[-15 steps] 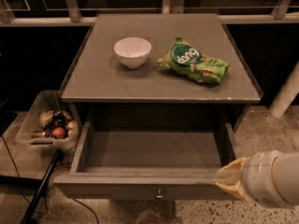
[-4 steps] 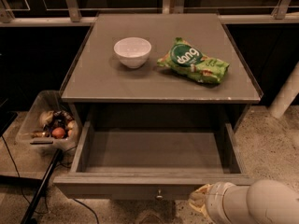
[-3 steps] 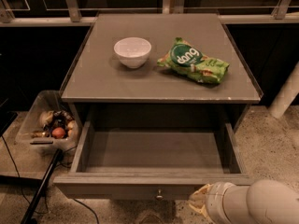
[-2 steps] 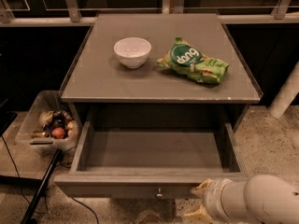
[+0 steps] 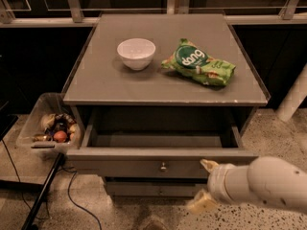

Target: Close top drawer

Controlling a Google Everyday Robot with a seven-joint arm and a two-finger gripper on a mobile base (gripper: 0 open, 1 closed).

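The top drawer (image 5: 160, 142) of the grey cabinet is partly pulled out, with a plain grey interior and nothing visible inside. Its flat front panel (image 5: 120, 167) carries a small round metal knob (image 5: 163, 166) at the centre. My gripper (image 5: 203, 186) comes in from the lower right on a thick white arm (image 5: 261, 183). Its upper tan fingertip (image 5: 209, 165) rests against the front panel, right of the knob. The lower fingertip (image 5: 201, 202) hangs below the panel's bottom edge. The two fingers stand apart and hold nothing.
A white bowl (image 5: 136, 53) and a green snack bag (image 5: 200, 63) lie on the cabinet top (image 5: 96, 80). A clear bin (image 5: 48, 128) of small items stands on the floor at left, with a dark pole and cable beside it. A lower drawer front (image 5: 144, 189) shows beneath.
The drawer has slid well back into the cabinet, so less of its interior shows. My gripper has moved lower and is now against the front panel.
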